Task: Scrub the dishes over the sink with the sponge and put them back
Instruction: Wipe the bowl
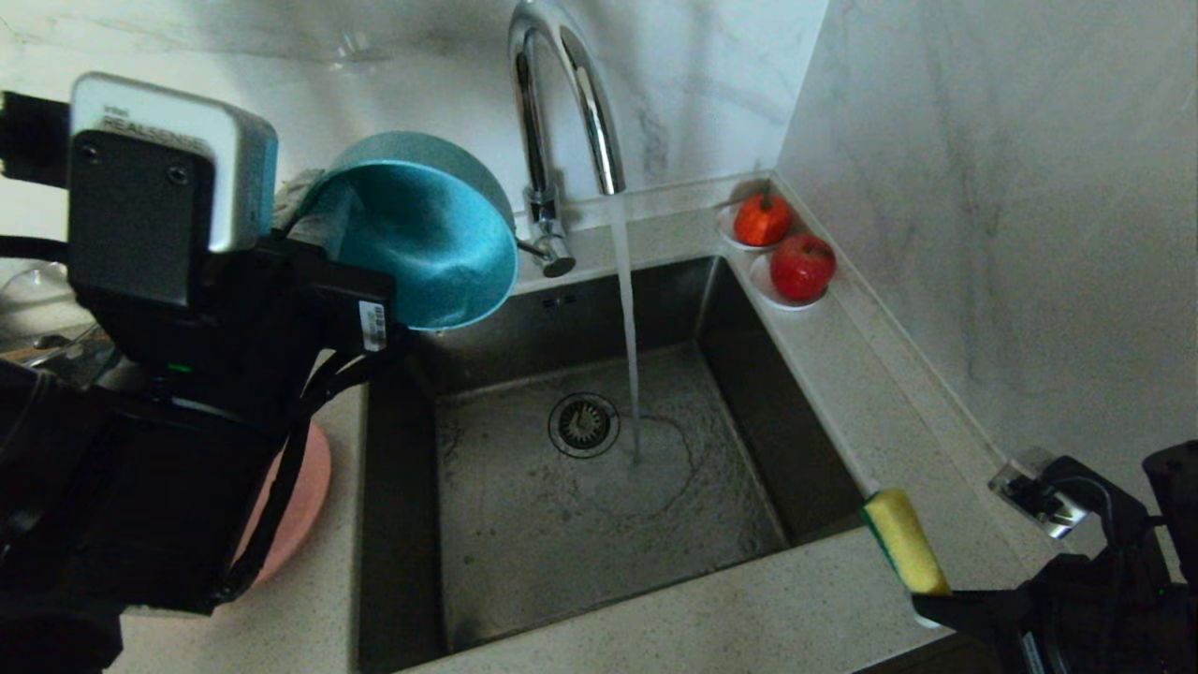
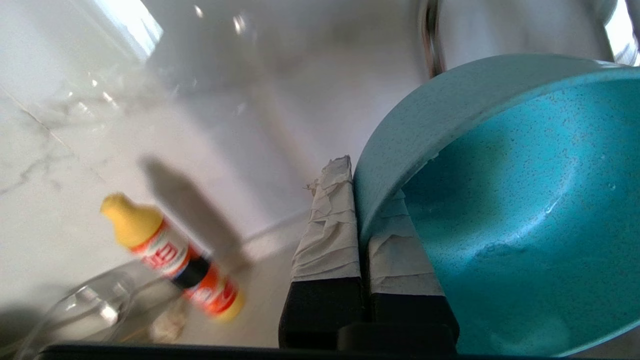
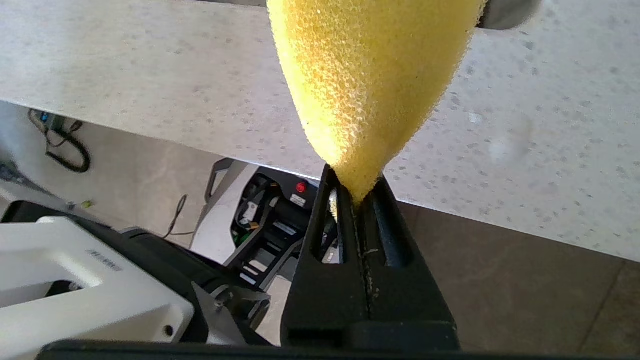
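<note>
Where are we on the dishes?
Early. Tap runs into the sink. Left pincer holds the teal bowl at the sink's back left corner; right pincer grips the sponge, apart. Pink plate waits on the counter. Scrubbing and returning remain.

The left claw (image 1: 314, 220) is hidden in the head view behind its own wrist camera housing (image 1: 168, 178); only taped finger edges peek out beside the teal bowl (image 1: 421, 234). Below that claw, the pink plate (image 1: 304, 487) is mostly covered by the arm. In the left wrist view the bowl (image 2: 510, 215) runs off the picture's edge, and the label on the bottle (image 2: 175, 257) beyond the claw is too blurred to read. The right claw (image 3: 357, 197) pinches the sponge (image 3: 370, 75), whose far end is cut off; its green face cannot be seen there.
</note>
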`<state>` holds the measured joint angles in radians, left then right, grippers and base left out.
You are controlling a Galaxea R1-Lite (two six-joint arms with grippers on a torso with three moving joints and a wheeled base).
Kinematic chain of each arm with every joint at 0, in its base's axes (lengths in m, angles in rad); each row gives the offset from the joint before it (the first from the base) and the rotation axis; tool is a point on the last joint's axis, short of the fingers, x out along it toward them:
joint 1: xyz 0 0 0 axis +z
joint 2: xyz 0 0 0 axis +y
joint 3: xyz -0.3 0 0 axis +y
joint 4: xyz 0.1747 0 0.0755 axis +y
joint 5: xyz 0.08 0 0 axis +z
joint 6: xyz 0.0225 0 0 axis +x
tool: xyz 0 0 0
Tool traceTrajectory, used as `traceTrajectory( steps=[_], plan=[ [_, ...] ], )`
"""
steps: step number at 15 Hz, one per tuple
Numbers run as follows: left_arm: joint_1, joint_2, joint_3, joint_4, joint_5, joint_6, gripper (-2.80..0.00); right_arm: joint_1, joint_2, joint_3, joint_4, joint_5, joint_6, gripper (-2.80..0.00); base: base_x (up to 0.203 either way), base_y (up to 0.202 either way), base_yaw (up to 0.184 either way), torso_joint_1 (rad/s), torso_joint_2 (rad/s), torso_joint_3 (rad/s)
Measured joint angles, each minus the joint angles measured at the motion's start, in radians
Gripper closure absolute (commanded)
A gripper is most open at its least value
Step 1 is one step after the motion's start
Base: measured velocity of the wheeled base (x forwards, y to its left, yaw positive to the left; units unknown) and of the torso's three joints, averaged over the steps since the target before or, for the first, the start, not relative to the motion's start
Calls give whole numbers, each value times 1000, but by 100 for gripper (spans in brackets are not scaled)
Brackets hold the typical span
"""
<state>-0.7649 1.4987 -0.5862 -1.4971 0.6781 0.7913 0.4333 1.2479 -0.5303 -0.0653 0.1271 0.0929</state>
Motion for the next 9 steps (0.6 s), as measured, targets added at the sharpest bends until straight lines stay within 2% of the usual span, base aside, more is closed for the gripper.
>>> traceTrajectory(
  steps=[2,5,9],
  plan=[
    [17,-14,0,101,11,0,0,7,1,-10,5,28,1,0,0,0,0,0,0,0],
    [23,-64,-26,322,20,0,0,11,1,-42,34,80,2,0,0,0,0,0,0,0],
    [21,-167,-94,753,5,0,0,35,-7,-132,155,174,7,0,0,0,0,0,0,0]
  ],
)
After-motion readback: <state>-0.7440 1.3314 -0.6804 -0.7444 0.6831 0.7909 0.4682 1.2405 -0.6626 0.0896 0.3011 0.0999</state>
